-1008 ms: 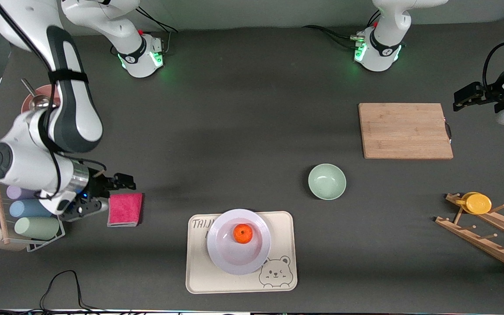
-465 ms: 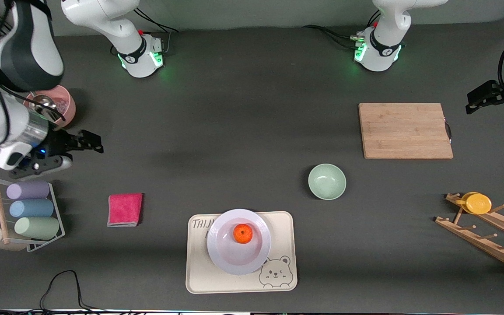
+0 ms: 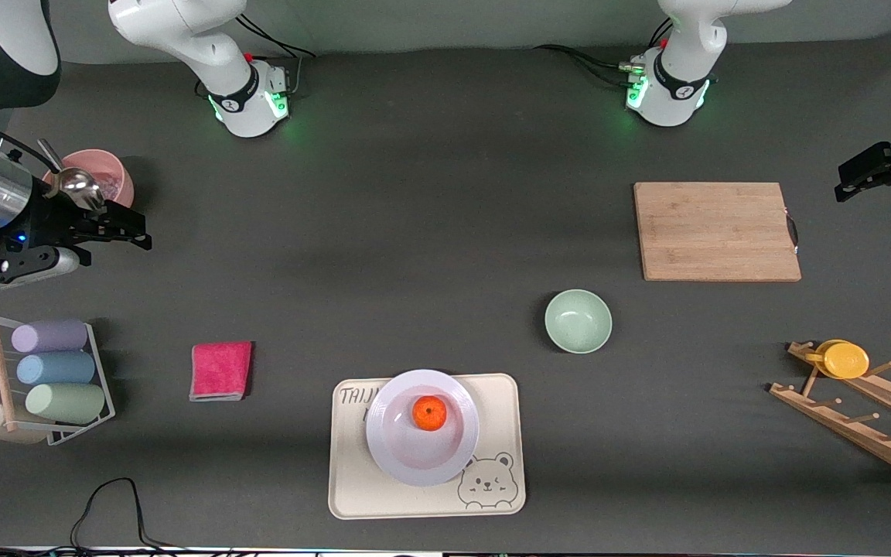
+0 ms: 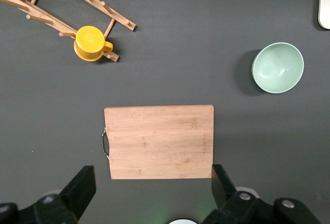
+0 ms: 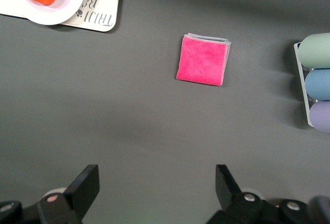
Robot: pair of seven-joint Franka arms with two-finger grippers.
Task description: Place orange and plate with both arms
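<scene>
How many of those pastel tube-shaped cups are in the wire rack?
4. In the rack at the right arm's end: the purple cup is farthest from the camera, the blue and green cups in the middle, the beige cup nearest.

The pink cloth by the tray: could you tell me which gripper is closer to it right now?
Right. The right gripper is open above the table near the pink bowl, at the pink cloth's end. The left gripper, also open, hangs past the cutting board.
</scene>
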